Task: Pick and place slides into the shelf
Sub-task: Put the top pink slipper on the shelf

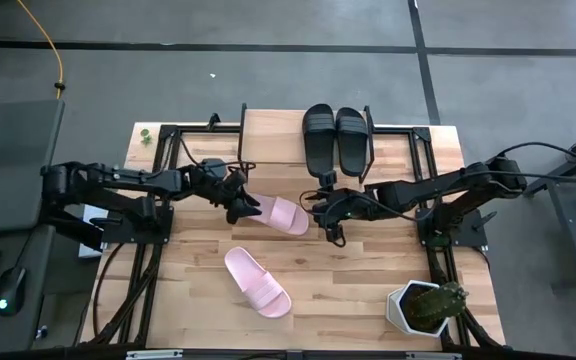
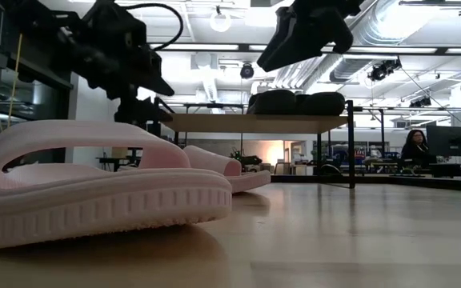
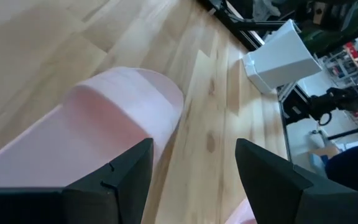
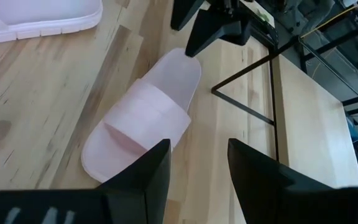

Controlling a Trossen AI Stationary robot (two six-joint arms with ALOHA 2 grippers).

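Observation:
One pale pink slide [image 1: 280, 215] lies flat on the tabletop between my two grippers. It also shows in the right wrist view [image 4: 142, 115] and the left wrist view [image 3: 104, 112]. My left gripper [image 1: 240, 207] [image 3: 194, 180] is open at the slide's heel end. My right gripper [image 1: 325, 218] [image 4: 197, 168] is open and hovers off the toe end, high above the table in the low view [image 2: 298, 40]. The second pink slide [image 1: 258, 282] [image 2: 94, 188] lies near the table's near edge. Both black slides [image 1: 336, 138] [image 2: 298, 102] rest on the shelf [image 1: 273, 135] [image 2: 214, 122]. My left gripper comes at the pink slide's heel end [image 4: 188, 56] slanting down from the table's left. One finger [image 3: 104, 183] stands over the slide's edge. I cannot tell whether it touches.
A white pot with a green plant [image 1: 426, 305] [image 3: 281, 56] stands at the table's near right corner. The shelf's black legs [image 4: 247, 109] rise just beyond the slide. A person [image 2: 414, 148] sits in the room behind. Bare wood lies between the two pink slides.

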